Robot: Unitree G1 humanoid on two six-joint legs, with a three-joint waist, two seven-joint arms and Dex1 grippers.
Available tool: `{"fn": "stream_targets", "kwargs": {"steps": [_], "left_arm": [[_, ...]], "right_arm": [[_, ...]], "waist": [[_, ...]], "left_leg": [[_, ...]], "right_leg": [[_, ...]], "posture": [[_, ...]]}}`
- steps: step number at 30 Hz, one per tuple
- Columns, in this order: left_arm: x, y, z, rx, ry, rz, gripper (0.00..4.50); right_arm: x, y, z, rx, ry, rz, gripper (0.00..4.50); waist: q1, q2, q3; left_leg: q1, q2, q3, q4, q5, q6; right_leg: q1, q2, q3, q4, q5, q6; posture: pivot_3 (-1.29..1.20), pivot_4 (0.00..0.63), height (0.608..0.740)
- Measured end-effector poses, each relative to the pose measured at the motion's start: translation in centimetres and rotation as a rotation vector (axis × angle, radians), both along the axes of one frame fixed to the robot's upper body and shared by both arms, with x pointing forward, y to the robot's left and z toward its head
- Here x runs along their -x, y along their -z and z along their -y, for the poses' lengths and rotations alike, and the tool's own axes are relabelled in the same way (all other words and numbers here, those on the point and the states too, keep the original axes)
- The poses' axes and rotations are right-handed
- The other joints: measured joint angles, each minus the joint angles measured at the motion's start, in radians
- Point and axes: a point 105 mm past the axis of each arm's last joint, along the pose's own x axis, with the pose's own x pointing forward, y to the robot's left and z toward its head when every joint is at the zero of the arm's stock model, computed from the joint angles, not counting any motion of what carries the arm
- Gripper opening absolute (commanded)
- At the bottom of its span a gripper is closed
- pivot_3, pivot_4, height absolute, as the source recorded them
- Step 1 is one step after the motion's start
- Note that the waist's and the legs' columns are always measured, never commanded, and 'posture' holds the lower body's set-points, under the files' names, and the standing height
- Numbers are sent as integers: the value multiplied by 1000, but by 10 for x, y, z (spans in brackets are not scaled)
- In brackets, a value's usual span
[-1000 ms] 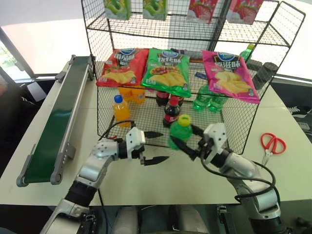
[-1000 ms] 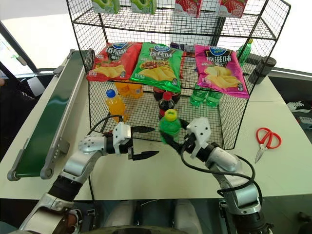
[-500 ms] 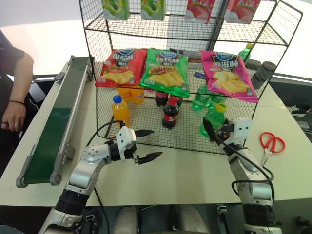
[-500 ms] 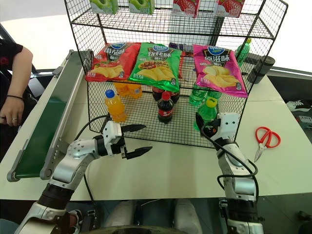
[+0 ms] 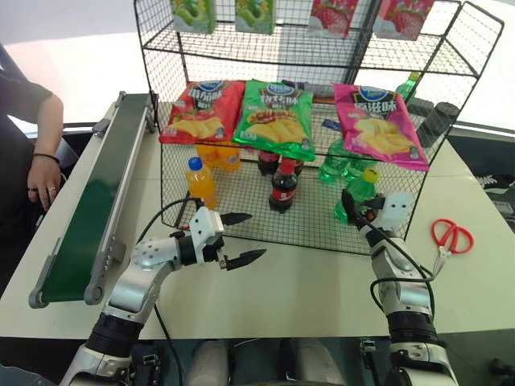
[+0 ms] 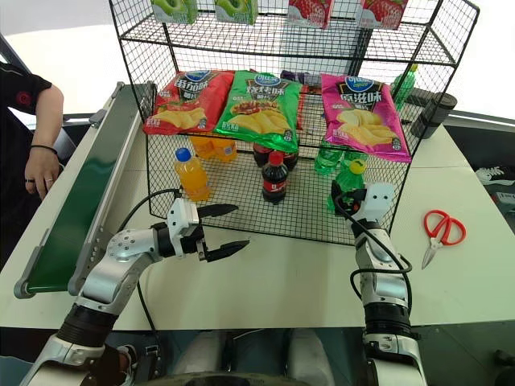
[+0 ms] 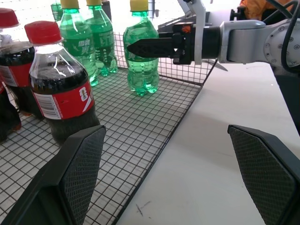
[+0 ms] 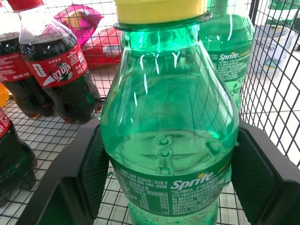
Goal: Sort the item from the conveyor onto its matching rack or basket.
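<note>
Bottle [image 8: 169, 140] stands upright on the basket [image 5: 241, 205] floor beside the other green bottles [image 7: 89, 42], my right jaws [image 5: 358, 211] clamped around its body to steady it. My left jaws [image 5: 244, 238] hang open over the desk [image 5: 306, 281], before the basket.

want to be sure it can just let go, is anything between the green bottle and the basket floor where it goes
Nothing visible. The right gripper is shut on the green bottle, which stands upright on the basket floor near its front right corner. Other green bottles stand behind it and the cola bottle is off to one side, apart.
</note>
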Motion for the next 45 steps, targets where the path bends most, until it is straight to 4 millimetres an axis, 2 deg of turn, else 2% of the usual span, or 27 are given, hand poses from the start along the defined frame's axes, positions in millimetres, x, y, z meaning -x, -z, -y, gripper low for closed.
{"fn": "stream_targets", "kwargs": {"steps": [2,10,17,22,26,29,32,37,45], "left_arm": [[0,0,0,0,0,0,4500],[-1,-1,2,3,5,3,4500],[-4,1,1,0,-16,-24,4500],[-8,4,-4,-10,-42,-48,4500],[-18,7,-26,-30,-143,-75,4500],[-21,12,-53,-59,-245,-99,4500],[-18,21,-76,-82,-319,-130,4500],[-11,33,-101,-106,-411,-178,4500],[-6,40,-109,-127,-420,-196,4500]], "right_arm": [[1,1,0,-8,-6,0,4451],[10,2,-4,24,-35,0,4451],[35,-7,-1,135,-38,21,4451],[58,-6,-15,201,-119,-3,4451],[78,-15,-24,285,-222,-2,4451],[98,-18,-26,313,-308,-20,4451],[110,-16,-16,313,-336,-56,4451],[126,-18,3,305,-357,-93,4451],[129,-20,7,298,-388,-96,4451]], "waist": [[-1,0,0],[-1,0,0],[1,1,-1],[0,1,-1],[0,1,-1],[1,1,-1],[2,1,-1],[3,0,-2],[3,0,-2]], "left_leg": [[0,0,0,0,0,0],[1,0,0,0,0,0],[1,0,0,0,0,0],[1,0,0,0,0,0],[2,0,0,-1,0,0],[3,0,0,-2,0,0],[5,1,0,-2,0,0],[7,0,0,-2,0,0],[9,1,1,-4,0,0]], "right_leg": [[0,0,0,0,0,0],[0,0,0,0,0,0],[1,0,0,0,0,0],[1,0,1,0,0,0],[1,1,1,0,0,0],[2,1,0,-1,0,0],[4,0,1,-1,0,0],[5,-1,1,-1,0,-1],[6,-1,2,0,-1,-1]], "posture": [[0,150,740],[0,150,740],[0,150,740],[0,150,740],[0,150,740],[0,150,740],[0,150,740],[0,150,740],[0,150,740]]}}
